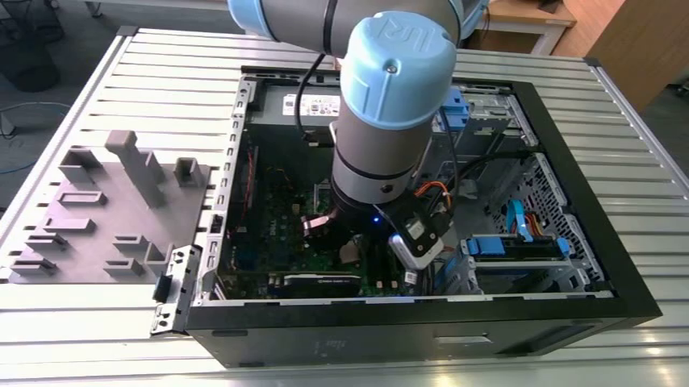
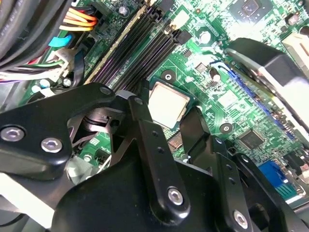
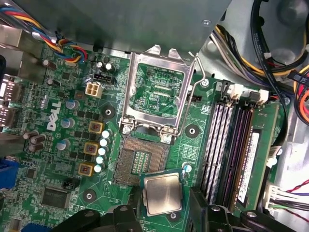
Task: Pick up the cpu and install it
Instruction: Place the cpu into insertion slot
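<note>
1. At the exterior view's left, your grey plastic fixture (image 1: 108, 218), a plate of upright blocks, lies on the slatted metal desk (image 1: 97, 355). It is at nine o'clock from the open computer case (image 1: 431, 339), just beside the case's side wall.
2. At the case's middle, your arm (image 1: 393, 121), with its pale blue cap, reaches down inside. Its wrist hangs over the green motherboard (image 1: 282, 242).
3. In both wrist views your claw (image 2: 165, 110) (image 3: 165, 198) is open wider than the cpu (image 2: 166, 104) (image 3: 163, 193). A black finger (image 2: 145, 130) stands beside each of two opposite edges, but you do not have hold of the chip, with its dull silver top facing the cameras.
4. In the first wrist view the cpu sits just beside the socket (image 3: 145, 159), overlapping one corner of it. It is not seated, and the socket's pin field lies bare.
5. The silver load frame (image 3: 157, 92) is swung open past the socket, with its wire lever (image 3: 190, 96) raised alongside.
6. The memory slots (image 3: 227, 145) run next to the socket and the cpu, and a memory module (image 3: 251, 159) stands in one of them.
7. Toward the exterior view's right, a blue drive bracket (image 1: 517, 246) sits at four o'clock from your arm's wrist, inside the case.
</note>
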`<state>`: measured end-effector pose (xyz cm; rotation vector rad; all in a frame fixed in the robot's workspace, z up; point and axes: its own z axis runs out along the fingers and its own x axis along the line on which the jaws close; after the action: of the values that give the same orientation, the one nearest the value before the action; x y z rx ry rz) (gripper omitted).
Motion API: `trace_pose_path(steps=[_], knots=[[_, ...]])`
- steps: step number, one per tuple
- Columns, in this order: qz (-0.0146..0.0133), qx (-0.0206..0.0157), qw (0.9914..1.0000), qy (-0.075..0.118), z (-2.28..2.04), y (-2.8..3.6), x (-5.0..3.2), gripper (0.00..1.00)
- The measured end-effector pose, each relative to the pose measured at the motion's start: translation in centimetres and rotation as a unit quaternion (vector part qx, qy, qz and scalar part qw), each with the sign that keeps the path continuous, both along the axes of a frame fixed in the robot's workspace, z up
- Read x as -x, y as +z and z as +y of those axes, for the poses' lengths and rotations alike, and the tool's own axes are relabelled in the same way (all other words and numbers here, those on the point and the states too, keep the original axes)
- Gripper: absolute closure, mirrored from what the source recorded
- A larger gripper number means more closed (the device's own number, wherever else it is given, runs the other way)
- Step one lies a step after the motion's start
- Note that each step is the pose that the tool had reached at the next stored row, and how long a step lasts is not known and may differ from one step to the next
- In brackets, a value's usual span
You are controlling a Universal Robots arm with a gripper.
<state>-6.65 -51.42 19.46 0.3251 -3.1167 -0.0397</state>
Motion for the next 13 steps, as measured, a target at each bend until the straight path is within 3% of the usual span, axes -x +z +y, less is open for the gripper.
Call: trace_pose_path(steps=[5, 13], knots=[[0.0003, 0.0067, 0.99997, 0.003, 0.04, -0.09, 0.0, 0.47], [0.0003, 0.007, 0.99996, 0.006, 0.04, -0.27, 0.0, 0.47]])
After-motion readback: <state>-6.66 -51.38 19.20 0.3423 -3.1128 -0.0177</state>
